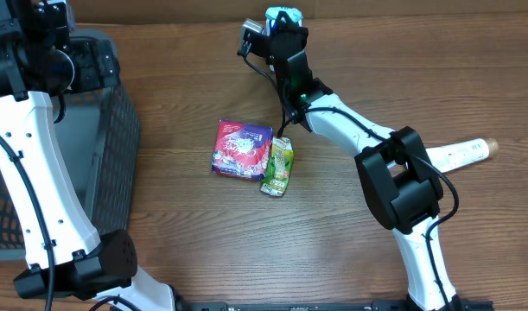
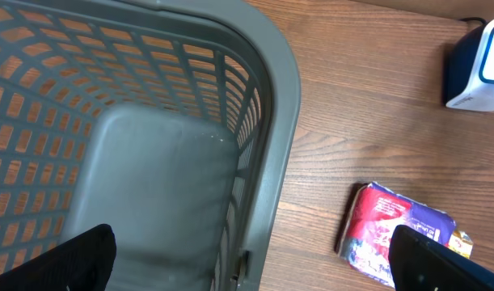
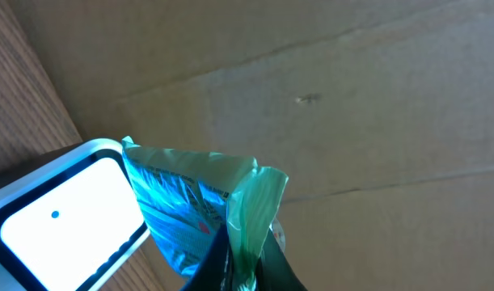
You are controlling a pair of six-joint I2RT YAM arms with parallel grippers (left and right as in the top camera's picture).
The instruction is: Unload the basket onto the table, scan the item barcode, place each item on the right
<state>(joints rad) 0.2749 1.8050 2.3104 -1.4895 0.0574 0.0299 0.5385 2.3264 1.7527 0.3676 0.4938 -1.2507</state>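
Cardboard wall point(image 3: 352, 97) behind pinched teal packet point(image 3: 190, 202)

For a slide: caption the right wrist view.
Right claw grips a teal packet beside the white scanner, cardboard behind.

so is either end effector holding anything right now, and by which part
The right end effector is shut on a teal packet, pinching its pale green end edge. The left end effector is open above the basket, holding nothing.

We see the right tool point(image 3: 242, 263) pinching a teal-green packet point(image 3: 194, 198). The packet sits just beside a white scanner point(image 3: 61, 222), with cardboard point(image 3: 360, 97) behind.
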